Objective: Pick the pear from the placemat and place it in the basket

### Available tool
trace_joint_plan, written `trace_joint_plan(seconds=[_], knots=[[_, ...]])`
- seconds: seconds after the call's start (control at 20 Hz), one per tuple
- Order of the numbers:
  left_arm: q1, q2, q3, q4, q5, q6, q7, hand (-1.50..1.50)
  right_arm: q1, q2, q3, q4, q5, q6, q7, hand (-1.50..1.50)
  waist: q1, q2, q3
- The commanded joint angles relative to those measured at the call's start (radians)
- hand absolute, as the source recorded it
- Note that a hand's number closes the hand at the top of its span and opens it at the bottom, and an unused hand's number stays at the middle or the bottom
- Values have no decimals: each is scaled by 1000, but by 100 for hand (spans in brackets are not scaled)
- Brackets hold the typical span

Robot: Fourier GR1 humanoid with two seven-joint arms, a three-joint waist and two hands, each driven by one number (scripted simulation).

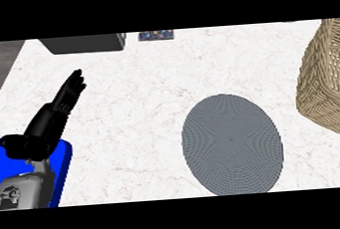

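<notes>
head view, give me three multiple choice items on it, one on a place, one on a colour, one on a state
1. Where is the wicker basket?
A. at the right edge
B. at the left edge
C. on the placemat

2. What colour is the oval placemat?
A. red
B. grey
C. yellow

3. How is the left hand?
A. curled round a pear
B. fingers straight, holding nothing
C. pressed flat on the placemat

Answers: 1 A, the basket stands at the counter's right edge. 2 B, the placemat is grey all over. 3 B, its straight fingers point up over the white counter.
</notes>
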State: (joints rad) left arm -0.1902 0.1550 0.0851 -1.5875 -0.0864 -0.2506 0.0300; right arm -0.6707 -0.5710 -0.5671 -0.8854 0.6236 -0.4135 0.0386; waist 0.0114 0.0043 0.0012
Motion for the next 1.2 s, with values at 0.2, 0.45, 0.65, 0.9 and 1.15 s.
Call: trace_joint_plan(seconds=[0.2,0.45,0.65,0.9,1.15], knots=[[-24,23,27,-9,37,-29,34,0,-42,-32,-87,226,-127,-133,-214,-150,3,0,0],[-10,-5,-15,-9,-16,0,-1,0,-136,-158,-80,373,-152,-65,-298,-150,9,3,0],[32,-14,-26,-38,-27,7,5,0,-155,-112,-57,299,-193,-64,-274,-150,0,-3,-1],[10,-11,3,18,-16,12,-34,0,-182,-210,-143,322,-305,40,-262,-150,-8,-4,-1],[-14,-21,-16,-15,-16,14,30,0,-116,-268,-227,346,-412,122,-222,-150,-13,-4,0]])
